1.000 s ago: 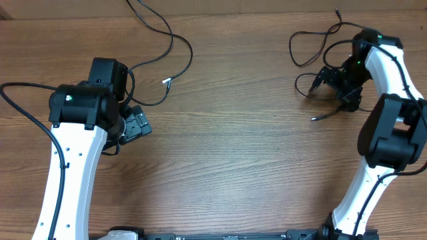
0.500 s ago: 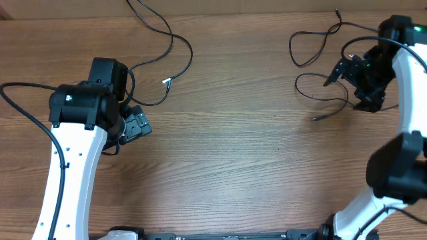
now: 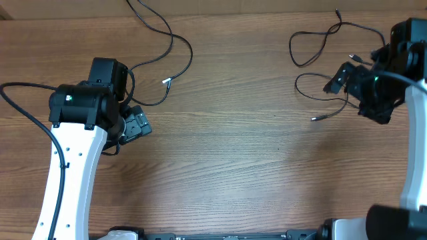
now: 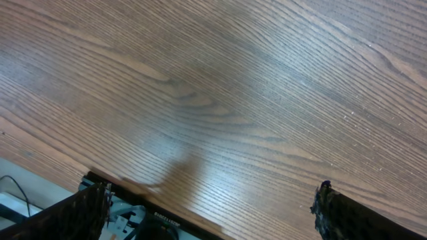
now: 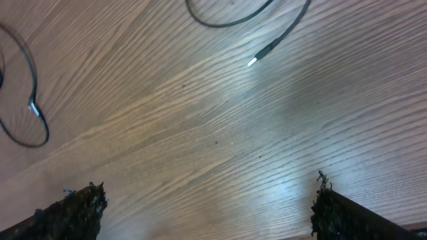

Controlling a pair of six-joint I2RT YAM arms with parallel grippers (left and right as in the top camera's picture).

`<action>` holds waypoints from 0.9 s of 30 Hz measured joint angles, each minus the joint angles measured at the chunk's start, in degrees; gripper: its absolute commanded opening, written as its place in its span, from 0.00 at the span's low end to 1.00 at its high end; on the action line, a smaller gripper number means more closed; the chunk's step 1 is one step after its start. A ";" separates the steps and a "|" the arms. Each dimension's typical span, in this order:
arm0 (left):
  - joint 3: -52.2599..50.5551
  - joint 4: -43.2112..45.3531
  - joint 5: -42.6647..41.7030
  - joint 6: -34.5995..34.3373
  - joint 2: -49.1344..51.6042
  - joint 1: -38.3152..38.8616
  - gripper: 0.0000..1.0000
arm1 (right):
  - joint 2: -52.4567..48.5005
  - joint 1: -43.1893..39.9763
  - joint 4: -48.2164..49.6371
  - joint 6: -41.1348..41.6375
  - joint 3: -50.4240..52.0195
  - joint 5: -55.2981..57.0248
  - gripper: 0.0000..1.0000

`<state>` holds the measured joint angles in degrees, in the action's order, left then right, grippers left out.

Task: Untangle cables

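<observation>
Three thin black cables lie apart on the wooden table. One runs from the top edge and curls to a silver tip near my left arm. A second loops at the upper right. A third loops just below it and ends in a silver tip, also seen in the right wrist view. My right gripper is open and empty, just right of that loop; its wrist view shows bare wood between the fingers. My left gripper is open and empty over bare wood.
A further cable loop shows at the left of the right wrist view. The table's front edge with fittings below it shows in the left wrist view. The thicker arm wire hangs at the far left.
My right gripper has drawn back to the right, away from the lower right loop, which stays on the table. The left arm has not moved.
</observation>
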<state>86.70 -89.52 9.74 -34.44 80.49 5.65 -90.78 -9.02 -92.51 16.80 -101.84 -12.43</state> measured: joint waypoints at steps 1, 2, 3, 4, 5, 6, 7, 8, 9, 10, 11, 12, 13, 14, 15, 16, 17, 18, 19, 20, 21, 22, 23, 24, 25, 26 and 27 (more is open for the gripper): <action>0.00 -0.02 0.00 0.00 0.00 0.00 1.00 | 1.20 0.39 0.72 -0.15 1.46 0.00 1.00; 0.00 0.00 0.00 0.00 0.00 0.00 0.99 | 2.14 0.57 1.38 -0.15 2.84 0.02 1.00; 0.00 -0.02 0.00 0.00 0.00 0.00 1.00 | 2.84 0.81 1.90 -0.17 4.09 0.09 1.00; 0.00 -0.02 0.00 0.00 0.00 0.00 1.00 | 3.74 0.87 2.69 -0.28 5.92 0.22 1.00; 0.00 0.00 0.00 0.00 0.00 0.00 1.00 | 4.39 0.87 3.52 -0.33 7.56 0.26 1.00; 0.00 0.00 0.00 0.00 0.00 0.00 0.99 | 5.03 0.87 4.46 -0.33 9.51 0.31 1.00; 0.00 0.00 0.00 0.00 0.00 0.00 1.00 | 5.53 0.87 5.35 -0.37 11.28 0.37 1.00; 0.00 0.00 0.00 0.00 0.00 0.00 0.99 | 6.08 0.87 6.54 -0.35 13.46 0.42 1.00; 0.00 -0.02 0.00 0.00 0.00 0.00 0.99 | 6.38 0.87 7.28 -0.37 15.19 0.39 1.00; 0.00 0.00 0.00 0.00 0.00 0.00 1.00 | 6.51 0.87 7.87 -0.33 16.70 0.37 1.00; 0.00 -0.02 0.00 0.00 0.00 0.00 1.00 | 6.54 0.87 8.41 -0.33 18.10 0.28 1.00; 0.00 -0.02 0.00 0.00 0.00 0.00 1.00 | 6.51 0.87 9.07 -0.35 19.58 0.20 1.00; 0.00 0.00 0.00 0.00 0.00 0.00 1.00 | 6.51 0.87 9.60 -0.35 20.72 0.17 1.00; 0.00 -0.02 0.00 0.00 0.00 0.00 1.00 | 6.51 0.87 9.97 -0.33 21.70 0.15 1.00; 0.00 -0.02 0.00 0.00 0.00 0.00 1.00 | 6.51 0.87 10.38 -0.33 22.53 0.13 1.00; 0.00 -0.02 0.00 0.00 0.00 0.00 0.99 | 6.51 0.87 10.80 -0.31 23.08 0.13 1.00; 0.00 -0.02 0.00 0.00 0.00 0.00 1.00 | 6.51 0.87 11.19 -0.31 23.43 0.09 1.00; 0.00 -0.02 0.00 0.00 0.00 0.00 1.00 | 6.51 0.87 11.50 -0.33 23.63 -0.02 1.00; 0.00 -0.02 0.00 0.00 0.00 0.00 1.00 | 6.51 0.87 11.74 -0.33 23.65 -0.07 1.00; 0.00 -0.04 0.00 0.00 0.00 0.00 0.99 | 6.51 0.87 12.04 -0.33 23.65 -0.20 1.00; 0.00 -0.02 0.00 0.00 0.00 0.00 0.99 | 6.51 0.87 12.28 -0.31 23.65 -0.24 1.00; 0.00 -0.02 0.00 0.00 0.00 0.00 0.99 | 6.51 0.87 12.41 -0.33 23.65 -0.26 1.00; 0.00 -0.02 0.00 0.00 0.00 0.00 1.00 | 6.51 0.87 12.59 -0.33 23.65 -0.26 1.00; 0.00 -0.02 0.00 0.00 0.00 0.00 1.00 | 6.51 0.87 12.70 -0.33 23.65 -0.24 1.00; 0.00 -0.02 0.00 0.00 0.00 0.00 0.99 | 6.51 0.87 12.90 -0.31 23.65 -0.26 1.00; 0.00 -0.02 0.00 0.00 0.00 0.00 1.00 | 6.51 0.87 13.11 -0.35 23.65 -0.26 1.00; 0.00 -0.02 0.00 0.00 0.00 0.00 0.99 | 6.51 0.87 13.27 -0.31 23.65 -0.24 1.00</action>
<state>86.70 -89.54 9.74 -34.44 80.49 5.65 -84.27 -8.14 -79.24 16.49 -78.19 -12.67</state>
